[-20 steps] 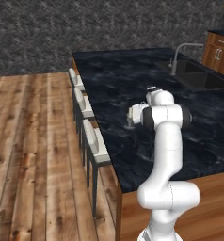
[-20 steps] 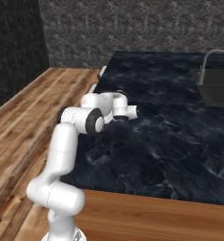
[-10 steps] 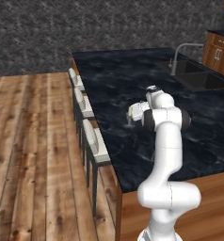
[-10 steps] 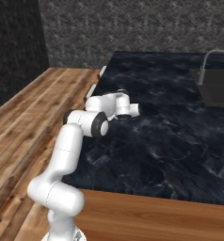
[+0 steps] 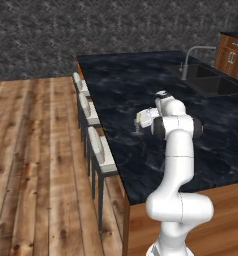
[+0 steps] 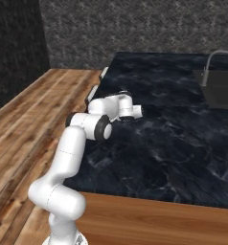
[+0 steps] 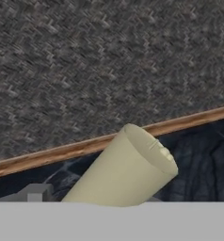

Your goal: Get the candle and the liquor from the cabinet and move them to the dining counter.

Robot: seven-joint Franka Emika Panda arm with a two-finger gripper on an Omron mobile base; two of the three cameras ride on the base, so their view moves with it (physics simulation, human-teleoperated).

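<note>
The gripper (image 5: 139, 121) sits at the end of the white arm (image 5: 177, 165), low over the black marble worktop (image 5: 141, 85) of the dining island, near the edge lined with stools. In the left base view it reaches out level toward the stool side; in the right base view the gripper (image 6: 138, 112) is hidden behind the arm. The jaws cannot be made out in either base view, so whether they stand apart or clamp something cannot be told.

In the hand view the cream-white candle (image 7: 128, 172) rises at a tilt from the bottom of the picture, very close to the camera, its flat top end turned to the upper right. In the left base view a small pale shape with a thin grey stem, the candle (image 5: 137, 126), shows just below the gripper tip, close to the marble; contact with the surface cannot be confirmed.

Three white stools (image 5: 103, 154) stand along the island edge beside the wooden floor (image 5: 36, 165). A sink (image 5: 211, 85) with a curved tap (image 5: 191, 57) is set into the far part of the worktop. A dark patterned wall (image 5: 91, 27) closes the room behind
</note>
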